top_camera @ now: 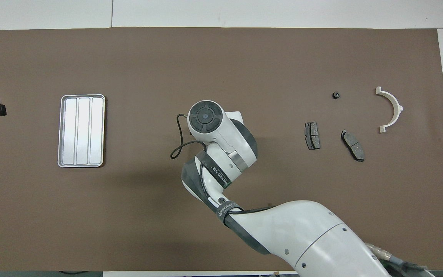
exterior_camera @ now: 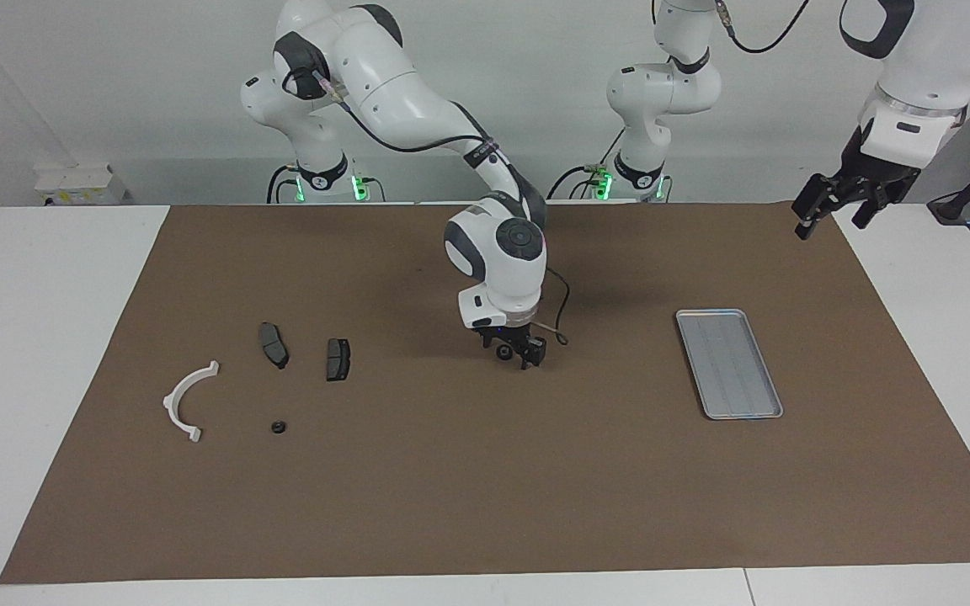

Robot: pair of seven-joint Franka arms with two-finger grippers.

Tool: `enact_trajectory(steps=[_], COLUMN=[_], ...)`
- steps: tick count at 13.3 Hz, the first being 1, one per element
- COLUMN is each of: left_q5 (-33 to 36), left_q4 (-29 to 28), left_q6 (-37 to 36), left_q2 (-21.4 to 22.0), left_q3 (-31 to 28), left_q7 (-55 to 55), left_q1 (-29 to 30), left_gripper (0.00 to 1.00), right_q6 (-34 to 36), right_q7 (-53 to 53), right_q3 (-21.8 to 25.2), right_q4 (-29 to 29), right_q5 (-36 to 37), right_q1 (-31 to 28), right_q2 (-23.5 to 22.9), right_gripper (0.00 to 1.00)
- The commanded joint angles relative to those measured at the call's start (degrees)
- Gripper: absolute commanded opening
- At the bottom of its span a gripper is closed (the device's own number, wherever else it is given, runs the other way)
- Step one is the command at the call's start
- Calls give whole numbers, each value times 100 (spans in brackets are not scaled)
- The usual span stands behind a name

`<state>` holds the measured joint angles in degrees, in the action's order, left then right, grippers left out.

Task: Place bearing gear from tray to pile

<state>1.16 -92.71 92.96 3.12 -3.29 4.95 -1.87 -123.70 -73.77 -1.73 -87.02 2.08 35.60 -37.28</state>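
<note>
The small black gear lay on the brown mat beside the white half-ring bracket, well apart from the tray. The right claw hung over the mat between tray and bracket, holding nothing, though I could not tell its finger gap. The left claw waited with fingers apart off the tabletop's edge past the tray.

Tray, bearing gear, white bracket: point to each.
tray (exterior_camera: 729, 364), facing view, ridged floor.
bearing gear (exterior_camera: 278, 427), facing view, its top.
white bracket (top_camera: 394, 107), overhead view, middle of the arc.

A brown mat (plain) covers the white table.
</note>
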Motion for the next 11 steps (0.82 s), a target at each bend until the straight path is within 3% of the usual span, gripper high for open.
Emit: enact_trajectory(steps=[1, 3, 7, 11], left_q5=[-169, -151, -160, -142], left_q4=[77, 78, 60, 25], left_q6=[-418, -437, -437, -446], left_q2=[30, 100, 153, 162], left_q3=[248, 311, 302, 135], left_q7=[-161, -170, -257, -275], left_q1=[274, 283, 222, -51], left_gripper=[100, 100, 100, 100], right_q6=[65, -22, 82, 1493], right_q7=[-59, -50, 81, 1474], right_q3=[-38, -38, -38, -29], right_q4=[-34, -25, 36, 904], right_q5=[-50, -50, -24, 3], right_q1=[-97, -115, -193, -727], right_q2=[37, 28, 10, 27], right_gripper=[45, 3, 0, 0])
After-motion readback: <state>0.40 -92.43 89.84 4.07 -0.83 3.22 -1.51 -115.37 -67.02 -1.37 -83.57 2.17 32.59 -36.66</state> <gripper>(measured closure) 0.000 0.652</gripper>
